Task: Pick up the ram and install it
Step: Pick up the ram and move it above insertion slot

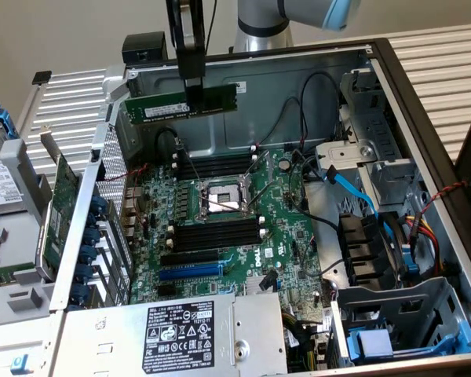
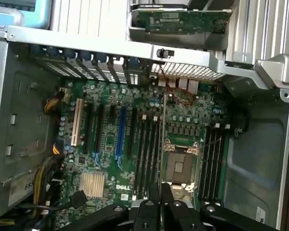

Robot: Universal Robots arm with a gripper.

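The ram (image 1: 161, 107), a thin dark green stick with a pale label strip, hangs level in the air above the far side of the open computer case. My gripper (image 1: 195, 100) comes down from above and is shut on the stick's upper edge, near its middle. In the wrist view the fingers (image 2: 154, 204) pinch the ram (image 2: 163, 144), which runs edge-on as a thin line over the motherboard (image 2: 135, 144). Below lie the empty black memory slots (image 1: 216, 166) and a second bank (image 1: 216, 233), one on each side of the CPU socket (image 1: 224, 200).
A green expansion card (image 1: 59, 212) stands outside the case at the exterior view's left. The power supply (image 1: 180, 334) fills the near side. A blue cable (image 1: 349, 184) and drive cages (image 1: 392, 314) sit at the exterior view's right. Case walls (image 1: 298, 67) ring the board.
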